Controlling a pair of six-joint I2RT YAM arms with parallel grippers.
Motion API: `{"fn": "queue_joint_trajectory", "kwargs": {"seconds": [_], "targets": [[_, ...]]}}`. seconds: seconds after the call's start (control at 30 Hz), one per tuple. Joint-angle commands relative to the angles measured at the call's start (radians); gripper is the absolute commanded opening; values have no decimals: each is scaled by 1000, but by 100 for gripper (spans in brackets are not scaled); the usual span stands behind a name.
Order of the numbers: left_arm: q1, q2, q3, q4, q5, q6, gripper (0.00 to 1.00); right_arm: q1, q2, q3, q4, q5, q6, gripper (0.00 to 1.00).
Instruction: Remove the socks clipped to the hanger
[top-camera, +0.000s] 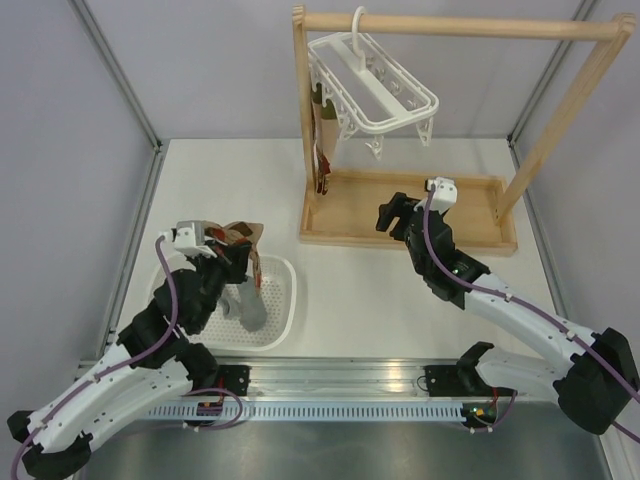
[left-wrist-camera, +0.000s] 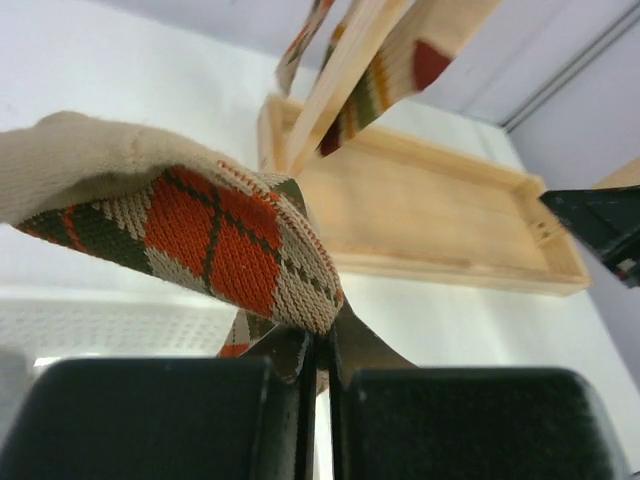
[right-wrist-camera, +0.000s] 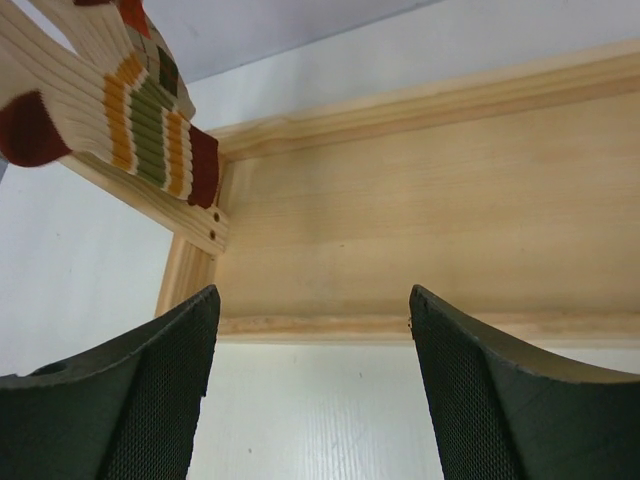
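Four socks seen
Left end effector (left-wrist-camera: 322, 355) pinches one orange diamond sock (left-wrist-camera: 220, 235) above the basket (top-camera: 286, 300) holding one grey sock (top-camera: 252, 308). Two socks hang on the hanger (top-camera: 395, 88). Right end effector (right-wrist-camera: 313, 300): spread.

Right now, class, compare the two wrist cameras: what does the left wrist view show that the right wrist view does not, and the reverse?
Only the left wrist view: an argyle sock pinched in the shut left claw, and the perforated white basket at lower left. Only the right wrist view: the right claw open and empty. Both: the wooden tray and a striped sock hanging beside the wooden post.
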Motion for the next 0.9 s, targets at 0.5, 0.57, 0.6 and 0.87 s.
{"fn": "queue_joint_trajectory", "kwargs": {"seconds": [0.5, 0.57, 0.6, 0.87], "targets": [[3, 45, -142, -262, -128, -320, 92, -107, -111, -241, 114, -106, 121, 81], [3, 60, -136, -268, -130, -325, 100, -111, -109, -256, 125, -116, 127, 81], [3, 76, -130, -268, -130, -326, 100, -111, -109, -261, 128, -119, 130, 81], [3, 91, -125, -275, -140, -338, 100, -122, -108, -301, 149, -135, 143, 82]]}}
